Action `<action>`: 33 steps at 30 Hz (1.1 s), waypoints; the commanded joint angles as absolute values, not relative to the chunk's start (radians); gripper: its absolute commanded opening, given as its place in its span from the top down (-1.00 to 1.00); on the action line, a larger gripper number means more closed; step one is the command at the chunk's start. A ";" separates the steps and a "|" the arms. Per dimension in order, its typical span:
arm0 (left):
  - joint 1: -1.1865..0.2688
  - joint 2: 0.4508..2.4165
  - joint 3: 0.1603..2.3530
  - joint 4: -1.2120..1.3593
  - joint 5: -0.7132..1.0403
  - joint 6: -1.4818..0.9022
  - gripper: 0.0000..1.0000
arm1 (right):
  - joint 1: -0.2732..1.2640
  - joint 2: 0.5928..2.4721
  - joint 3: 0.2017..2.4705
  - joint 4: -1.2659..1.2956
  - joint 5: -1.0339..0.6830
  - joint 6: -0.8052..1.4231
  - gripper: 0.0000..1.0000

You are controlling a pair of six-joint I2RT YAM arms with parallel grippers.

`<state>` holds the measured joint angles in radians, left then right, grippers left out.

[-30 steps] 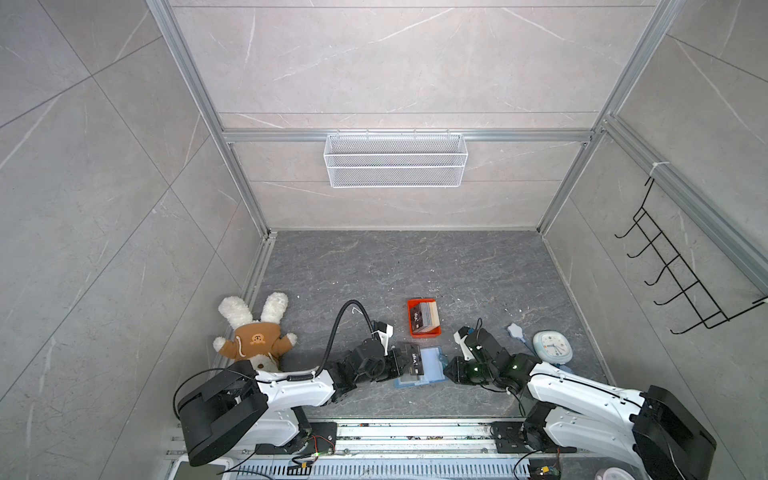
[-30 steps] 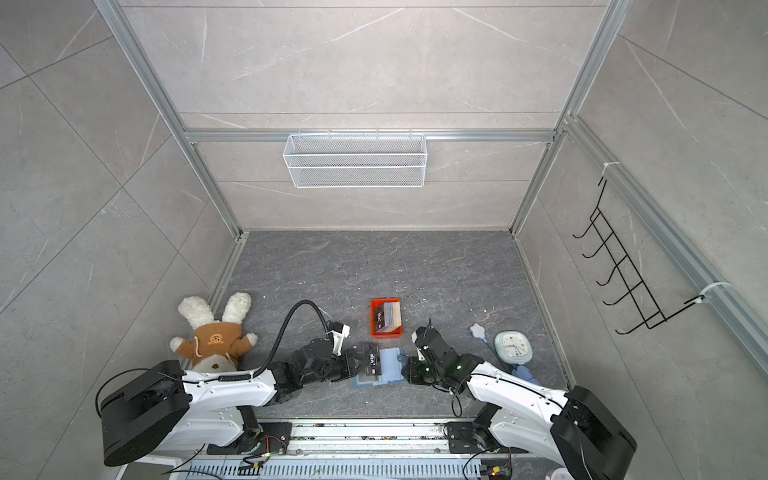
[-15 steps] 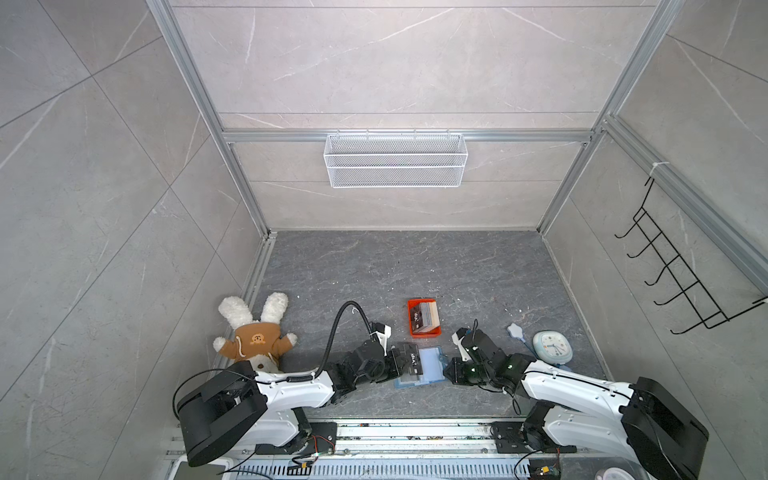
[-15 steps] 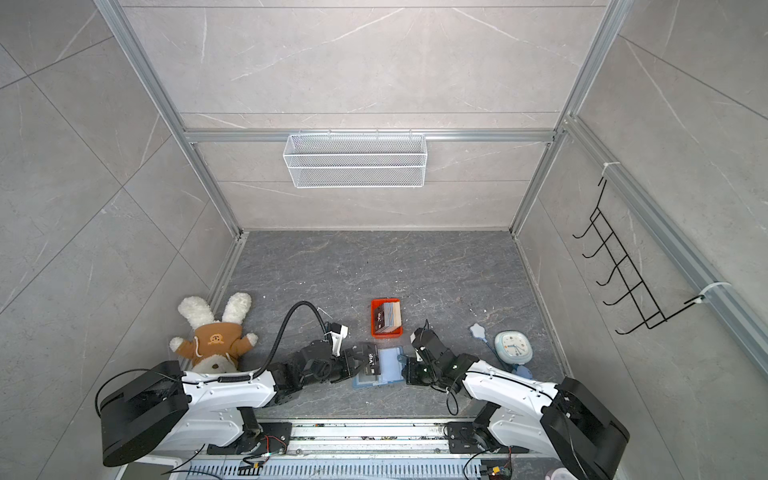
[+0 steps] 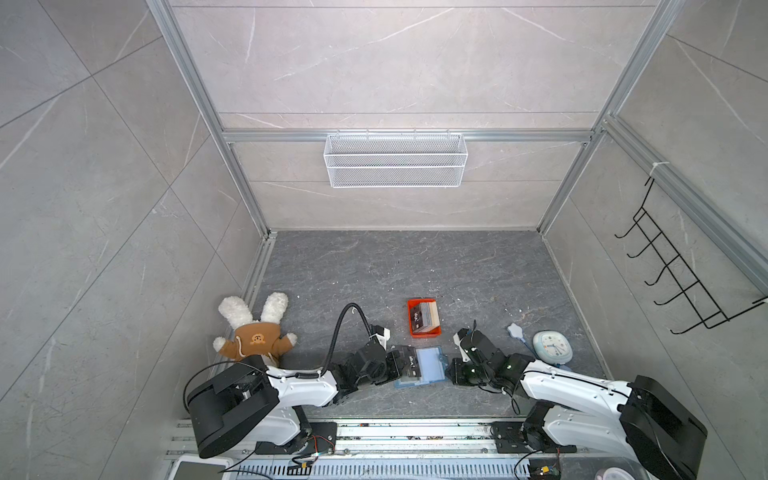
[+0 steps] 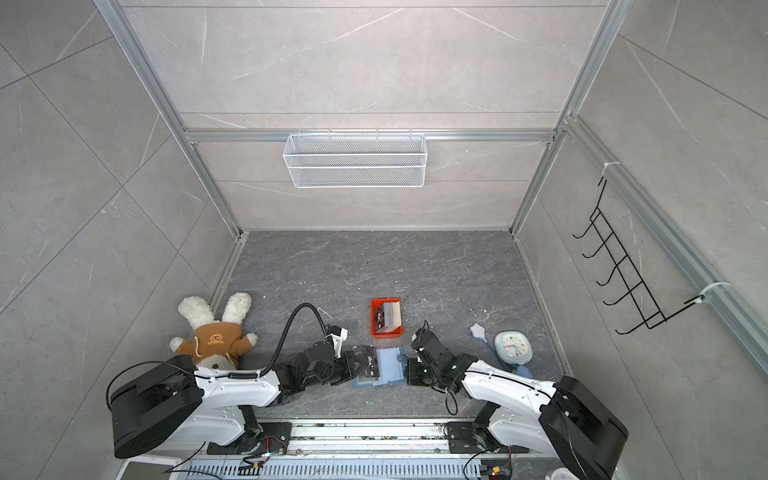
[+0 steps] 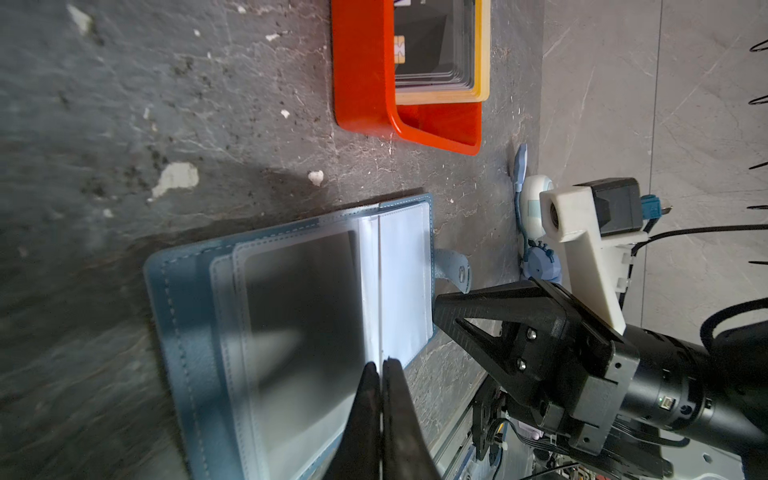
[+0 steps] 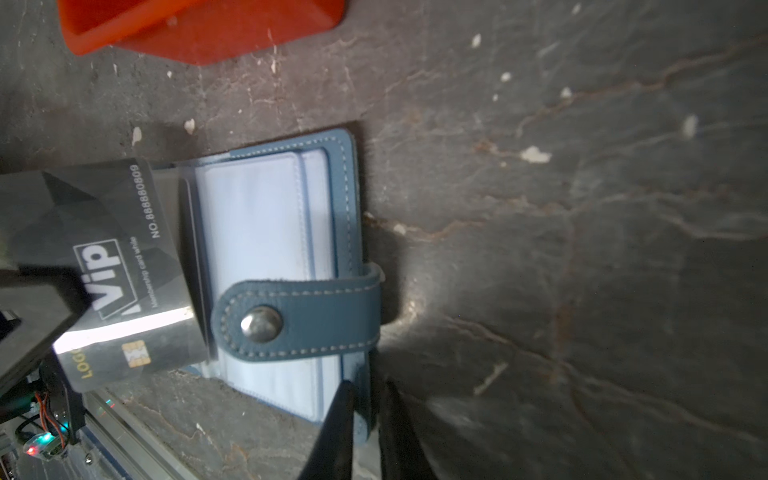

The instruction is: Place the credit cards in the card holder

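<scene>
left gripper (image 7: 381, 363): jaws pressed together on one black credit card (image 8: 124, 266), leading edge at the card holder (image 8: 266, 232) clear pocket | right gripper (image 8: 368, 384): jaws narrow, pinching the holder's snap-side edge | remaining credit cards (image 5: 426, 318): in orange tray (image 7: 361, 83), beyond both grippers

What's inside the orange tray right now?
A fanned stack of dark credit cards sits in the orange tray, the top one showing a gold chip. The lower cards' faces, their count and the tray floor beneath them are covered.
</scene>
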<state>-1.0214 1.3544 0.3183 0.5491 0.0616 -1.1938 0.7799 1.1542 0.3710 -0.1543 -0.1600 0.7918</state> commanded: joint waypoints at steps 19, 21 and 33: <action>-1.026 1.469 0.304 0.682 0.097 -1.259 1.00 | 0.799 1.191 0.374 -0.163 -0.136 0.794 0.69; -1.026 1.476 0.302 0.688 0.105 -1.261 1.00 | 0.799 1.195 0.374 -0.161 -0.136 0.793 0.70; -1.025 1.491 0.302 0.687 0.141 -1.250 1.00 | 0.802 1.212 0.374 -0.153 -0.133 0.795 0.70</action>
<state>-1.0214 1.4727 0.3080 0.6823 0.1165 -1.2572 0.7929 1.1851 0.3779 -0.1215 -0.1524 0.7921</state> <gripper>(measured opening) 0.045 0.150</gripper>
